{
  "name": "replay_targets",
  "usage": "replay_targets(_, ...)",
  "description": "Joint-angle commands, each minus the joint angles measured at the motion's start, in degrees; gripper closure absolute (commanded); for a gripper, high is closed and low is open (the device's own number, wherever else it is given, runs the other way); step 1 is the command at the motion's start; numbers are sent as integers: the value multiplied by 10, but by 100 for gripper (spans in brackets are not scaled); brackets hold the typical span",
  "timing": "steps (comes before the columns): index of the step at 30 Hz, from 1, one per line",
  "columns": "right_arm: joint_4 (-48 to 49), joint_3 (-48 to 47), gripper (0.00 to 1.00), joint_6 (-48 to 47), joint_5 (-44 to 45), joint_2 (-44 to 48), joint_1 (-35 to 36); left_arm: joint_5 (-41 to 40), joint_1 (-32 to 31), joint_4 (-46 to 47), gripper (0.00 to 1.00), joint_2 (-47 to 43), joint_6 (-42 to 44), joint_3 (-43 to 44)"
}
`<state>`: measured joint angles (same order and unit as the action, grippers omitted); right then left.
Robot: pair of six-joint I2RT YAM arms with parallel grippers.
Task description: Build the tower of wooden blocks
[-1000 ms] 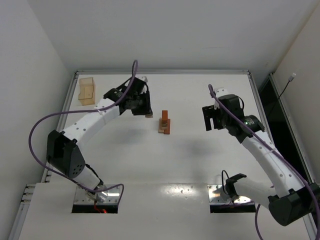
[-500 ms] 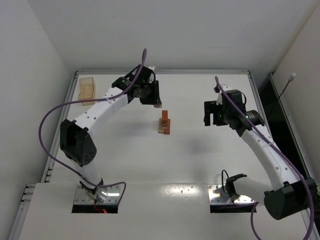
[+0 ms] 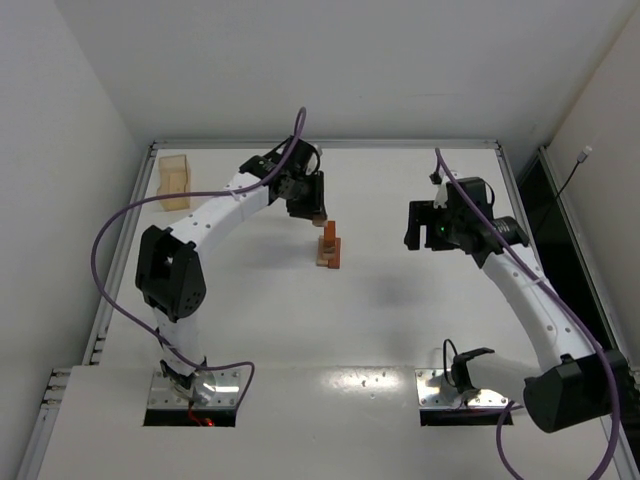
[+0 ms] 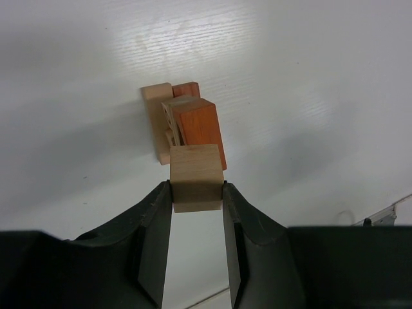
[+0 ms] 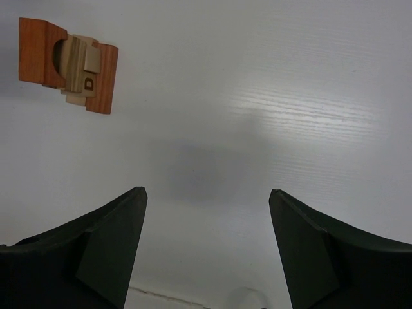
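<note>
You see the wood block tower [image 3: 329, 250] mid-desk, tan and reddish-brown, upright; a tan cube [image 4: 196, 178] is held near its top.

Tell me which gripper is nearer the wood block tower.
Left. The left gripper, shut on a tan block, hangs right by the top of the wood block tower; the right gripper, open, sits well off to the tower's right.

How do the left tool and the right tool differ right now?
The left tool is shut on a light tan block; the right tool is open and holds nothing. The left tool hangs right by the wood block tower, its block near the tower's top; the right tool is well off to the side, with the tower in the far corner of its wrist view. Both are dark and point down at the table.
</note>
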<state>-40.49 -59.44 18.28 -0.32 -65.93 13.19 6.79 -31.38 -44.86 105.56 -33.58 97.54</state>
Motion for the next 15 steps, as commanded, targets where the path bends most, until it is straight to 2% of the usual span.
replay_targets(1, 12, -24, 27, 12, -29, -7, -5, 5, -8, 1, 100, 6, -11, 28)
replay_targets(15, 12, -24, 29, 12, -40, -12, -16, -17, -37, 7, 100, 28, -17, 49)
